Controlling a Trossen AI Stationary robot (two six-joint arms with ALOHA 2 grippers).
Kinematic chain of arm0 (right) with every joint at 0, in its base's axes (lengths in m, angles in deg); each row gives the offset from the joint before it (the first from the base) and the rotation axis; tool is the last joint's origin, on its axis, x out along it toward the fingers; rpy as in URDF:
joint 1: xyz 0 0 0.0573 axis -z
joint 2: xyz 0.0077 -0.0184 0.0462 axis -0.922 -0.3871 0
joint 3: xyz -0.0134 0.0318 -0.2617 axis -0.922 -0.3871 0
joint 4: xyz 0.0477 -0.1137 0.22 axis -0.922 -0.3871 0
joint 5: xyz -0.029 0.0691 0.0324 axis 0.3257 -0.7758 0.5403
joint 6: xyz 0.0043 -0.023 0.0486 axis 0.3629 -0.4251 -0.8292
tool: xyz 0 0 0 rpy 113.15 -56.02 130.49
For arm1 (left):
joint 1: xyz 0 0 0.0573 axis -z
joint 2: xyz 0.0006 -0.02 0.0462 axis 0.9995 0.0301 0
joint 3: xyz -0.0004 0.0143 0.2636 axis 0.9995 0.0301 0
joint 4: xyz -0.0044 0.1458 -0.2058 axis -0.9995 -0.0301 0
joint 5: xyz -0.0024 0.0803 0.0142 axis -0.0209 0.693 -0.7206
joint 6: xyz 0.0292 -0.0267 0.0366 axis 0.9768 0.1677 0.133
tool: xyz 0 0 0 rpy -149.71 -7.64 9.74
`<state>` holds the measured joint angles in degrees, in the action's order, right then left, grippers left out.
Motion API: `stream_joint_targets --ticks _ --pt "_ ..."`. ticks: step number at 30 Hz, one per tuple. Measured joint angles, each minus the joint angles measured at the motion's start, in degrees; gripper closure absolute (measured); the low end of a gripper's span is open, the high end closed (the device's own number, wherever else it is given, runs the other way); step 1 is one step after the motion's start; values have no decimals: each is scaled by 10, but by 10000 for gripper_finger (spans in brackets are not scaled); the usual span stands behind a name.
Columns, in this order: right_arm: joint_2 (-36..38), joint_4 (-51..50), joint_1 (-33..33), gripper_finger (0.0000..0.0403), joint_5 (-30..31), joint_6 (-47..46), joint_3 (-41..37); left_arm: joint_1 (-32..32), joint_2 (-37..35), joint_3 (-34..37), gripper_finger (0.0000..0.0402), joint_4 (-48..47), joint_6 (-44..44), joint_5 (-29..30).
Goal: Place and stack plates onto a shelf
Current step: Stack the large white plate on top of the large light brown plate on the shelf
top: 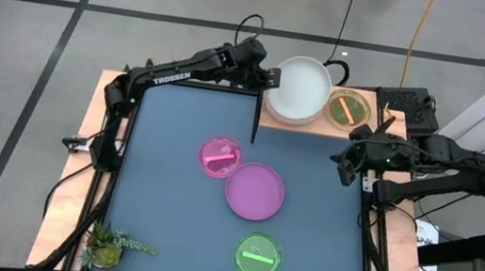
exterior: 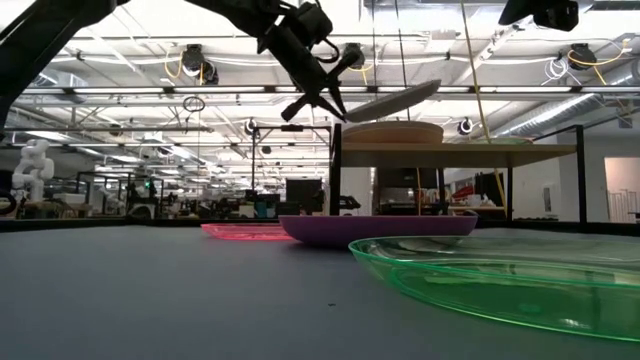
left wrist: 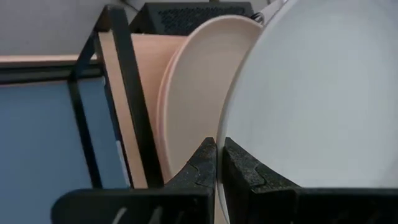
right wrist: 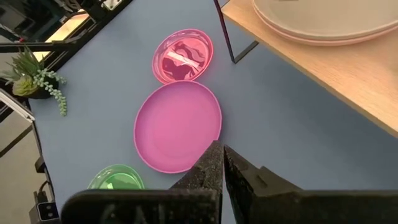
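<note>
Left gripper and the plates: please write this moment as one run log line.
left gripper: shut on white plate, tilted over shelf | right gripper: shut, empty | purple plate: on table

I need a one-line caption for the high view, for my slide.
Left end effector holds the white plate over the shelf; purple plate, pink and green dishes wait on the table.

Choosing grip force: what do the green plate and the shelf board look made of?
Green plate: likely thin translucent plastic, glossy; the table shows through it in the low view. Shelf board: pale wood or wood-look laminate, matte, with faint grain.
</note>
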<state>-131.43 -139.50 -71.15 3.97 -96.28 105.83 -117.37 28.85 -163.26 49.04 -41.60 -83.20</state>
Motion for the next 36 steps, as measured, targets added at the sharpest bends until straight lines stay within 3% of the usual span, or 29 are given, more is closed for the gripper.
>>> stream_joint_targets --ticks 36 --pt "22 -17 0 403 -1 4 0 11 14 0 366 -11 -33 28"
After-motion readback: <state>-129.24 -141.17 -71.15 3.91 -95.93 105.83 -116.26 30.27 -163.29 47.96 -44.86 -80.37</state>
